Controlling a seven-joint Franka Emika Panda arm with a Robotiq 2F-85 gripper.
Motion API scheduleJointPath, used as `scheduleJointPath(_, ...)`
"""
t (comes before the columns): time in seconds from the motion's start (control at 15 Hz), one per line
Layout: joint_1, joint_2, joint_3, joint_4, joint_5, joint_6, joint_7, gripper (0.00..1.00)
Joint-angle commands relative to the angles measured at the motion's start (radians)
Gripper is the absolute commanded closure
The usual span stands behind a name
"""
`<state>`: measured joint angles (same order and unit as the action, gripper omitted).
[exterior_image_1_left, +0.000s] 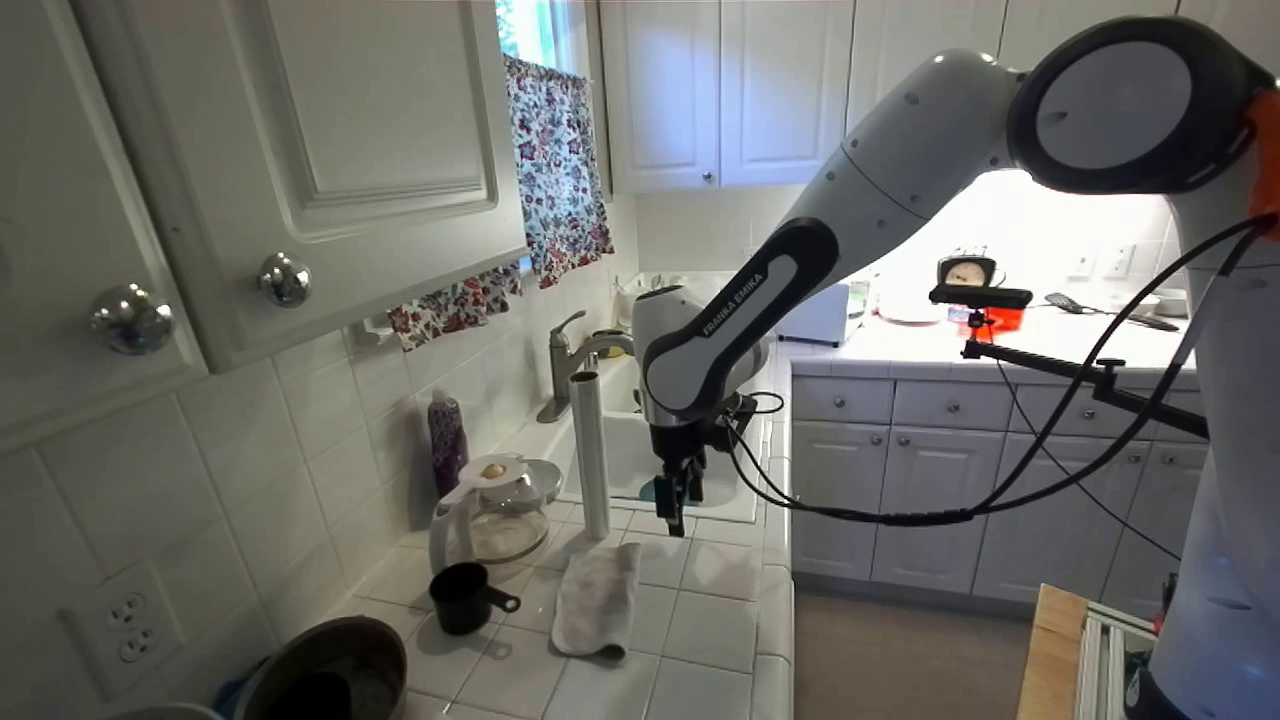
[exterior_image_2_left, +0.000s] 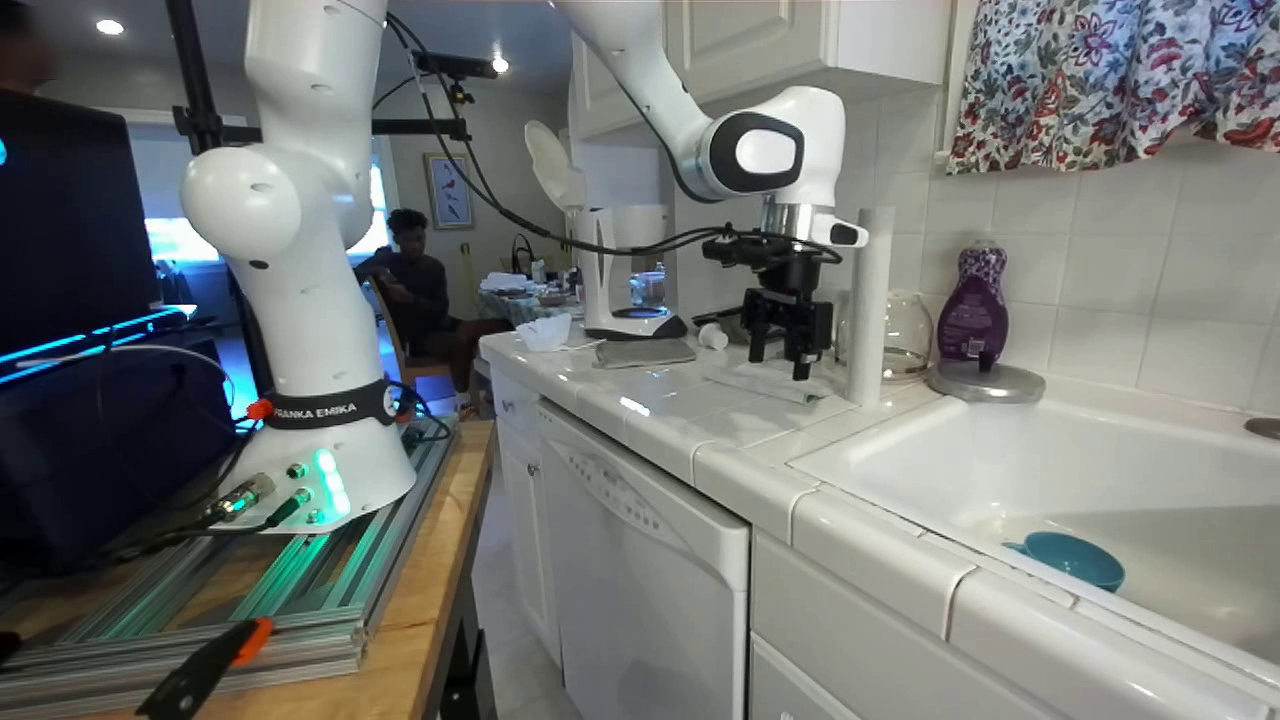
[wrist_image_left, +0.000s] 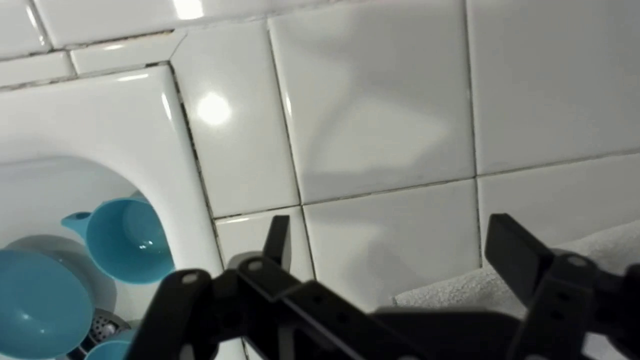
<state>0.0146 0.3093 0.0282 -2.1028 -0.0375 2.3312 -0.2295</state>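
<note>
My gripper stands open above the white tiled counter, with nothing between its fingers; the fingers point down. In both exterior views the gripper hovers near a folded whitish cloth. In the wrist view the cloth lies under the right-hand finger, partly hidden by the gripper body. A white upright tube stands close by, between the gripper and the glass carafe. A black cup with a handle sits beyond the cloth.
The sink holds teal cups, including a handled one, and a teal bowl. Near the wall are a purple bottle, a metal lid and the faucet. A dark pot and a coffee maker stand farther along.
</note>
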Motion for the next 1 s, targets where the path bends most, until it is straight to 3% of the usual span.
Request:
scheduleJointPath(0.0, -0.016, 0.024, 0.005, 0.007, -0.060, 0.080, -0.097, 0.00)
scheduleJointPath(0.27, -0.008, 0.018, -0.002, -0.028, -0.122, 0.177, -0.103, 0.00)
scheduleJointPath(0.6, -0.018, 0.029, 0.009, -0.007, -0.090, 0.143, -0.110, 0.00)
scheduleJointPath(0.93, -0.036, 0.091, 0.038, -0.017, -0.081, 0.326, -0.192, 0.00)
